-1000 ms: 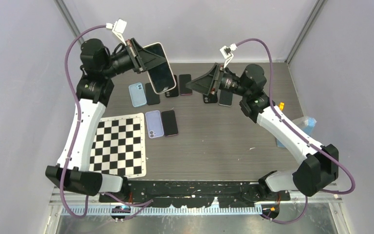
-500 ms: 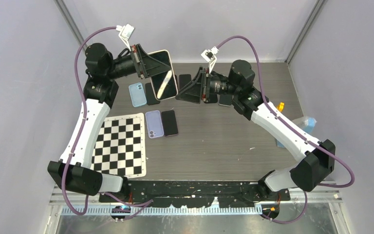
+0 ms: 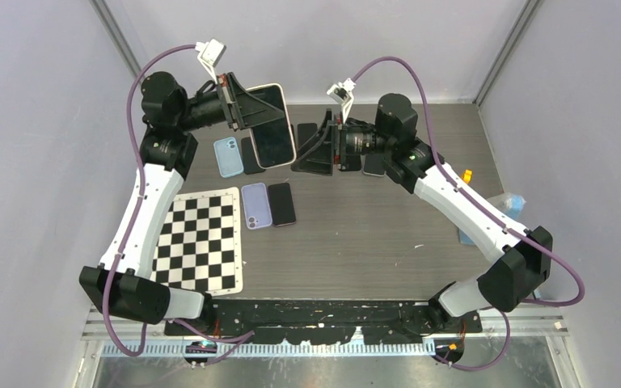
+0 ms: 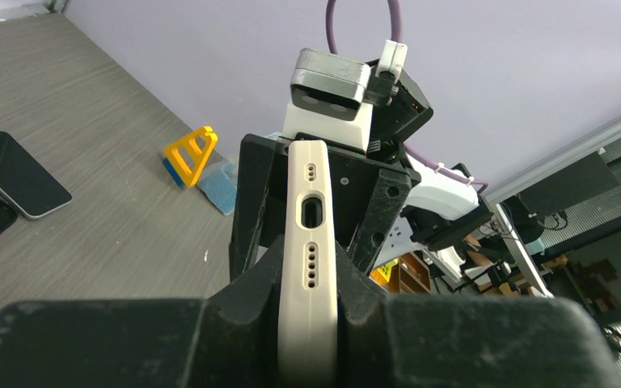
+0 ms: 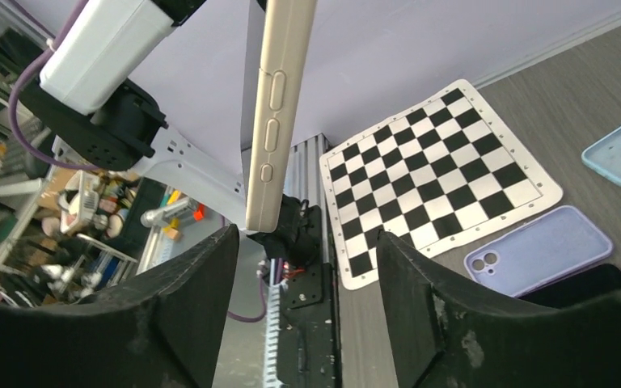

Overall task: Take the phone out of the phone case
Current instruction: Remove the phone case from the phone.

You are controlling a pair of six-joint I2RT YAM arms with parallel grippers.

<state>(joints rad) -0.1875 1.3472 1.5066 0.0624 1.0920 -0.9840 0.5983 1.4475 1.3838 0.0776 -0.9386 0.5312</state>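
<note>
Between the clenched fingers of the left gripper [image 4: 313,263] stands the phone [image 3: 273,129], not yet out of its cream phone case [image 5: 279,121], gripped by the port end and raised well above the table [image 3: 372,234]. I judge this presents the free end to the right gripper [image 5: 303,267], which hangs near it, fingers spread wide and holding nothing.

Right gripper [image 3: 301,152] slides toward nine o'clock, jaws wide, closing on the phone [image 3: 275,139]; left gripper [image 3: 252,109] has swung it toward three o'clock.
</note>
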